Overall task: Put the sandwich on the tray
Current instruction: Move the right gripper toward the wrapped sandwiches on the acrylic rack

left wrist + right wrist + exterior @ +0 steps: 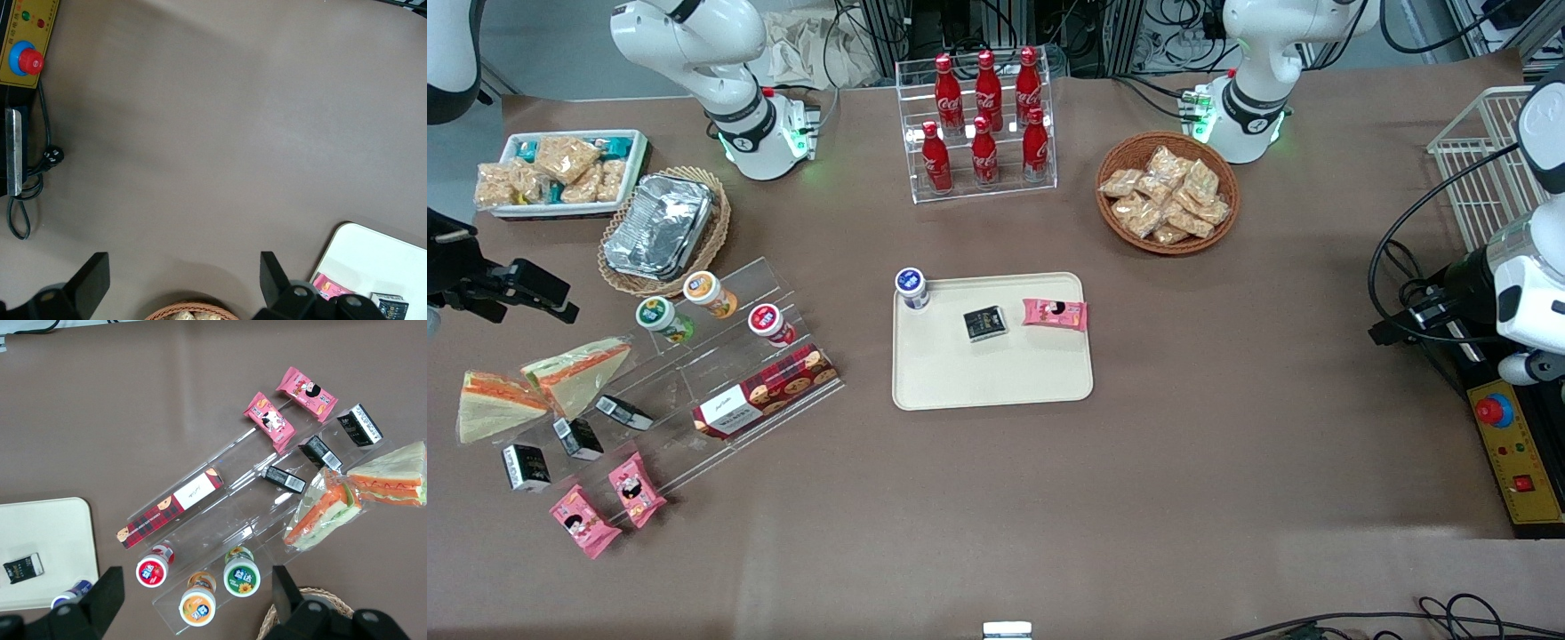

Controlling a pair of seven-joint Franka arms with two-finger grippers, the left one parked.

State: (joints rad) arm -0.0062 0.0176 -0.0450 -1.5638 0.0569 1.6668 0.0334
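Pincer (560,307): hangs above the tabletop (996,480) at the working arm's end, farther from the front camera than the two sandwiches; its black fingers (107,597) stand wide apart with nothing between them.
Sandwich (578,372): a wrapped triangular wedge with orange filling stripes, leaning on the end of the clear acrylic step stand (720,373).
Second sandwich (494,404): a near-identical wedge lying flat, touching the first, on the side toward the table's edge.
Tray (996,373): cream rectangle near the middle of the tabletop, well apart from both sandwiches.
On the tray: a blue-capped cup (911,287) at one corner, a black packet (985,323) and a pink snack packet (1055,313).
Step stand: carries three lidded cups, a red tartan biscuit box (765,391) and small black packets.
Pink packets (609,507): two, lying nearer the front camera than the sandwiches.
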